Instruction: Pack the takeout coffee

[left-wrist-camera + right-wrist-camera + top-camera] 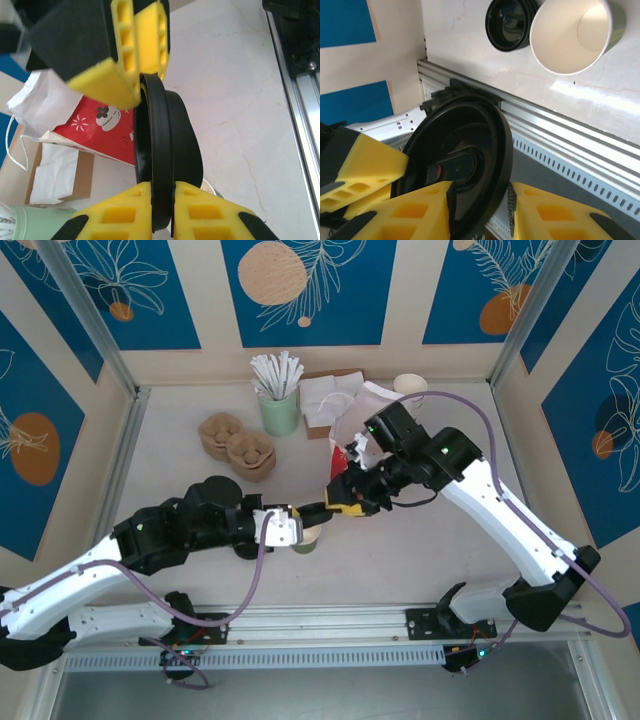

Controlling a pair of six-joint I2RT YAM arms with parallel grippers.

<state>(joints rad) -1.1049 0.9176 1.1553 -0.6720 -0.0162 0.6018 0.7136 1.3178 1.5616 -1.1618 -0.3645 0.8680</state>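
Note:
A round black lid [165,140] stands on edge above the table, and my left gripper [161,187] is shut on its rim. My right gripper [480,187] straddles the same lid [465,145] from the other side. Its jaws are parted, with a gap between one pad and the rim. The right gripper's yellow fingers [135,50] reach in from above in the left wrist view. The takeout coffee's olive-green cup [570,37] stands lidless on the table, just below both grippers [308,538]. The red bag [345,430] stands behind, partly hidden by the right arm.
Several spare black lids [507,25] are stacked beside the cup. At the back are a green holder of white straws [280,405], brown cardboard cup carriers [238,445], white napkins on a brown tray [330,395] and a white cup [410,385]. A metal rail [320,625] runs along the near edge.

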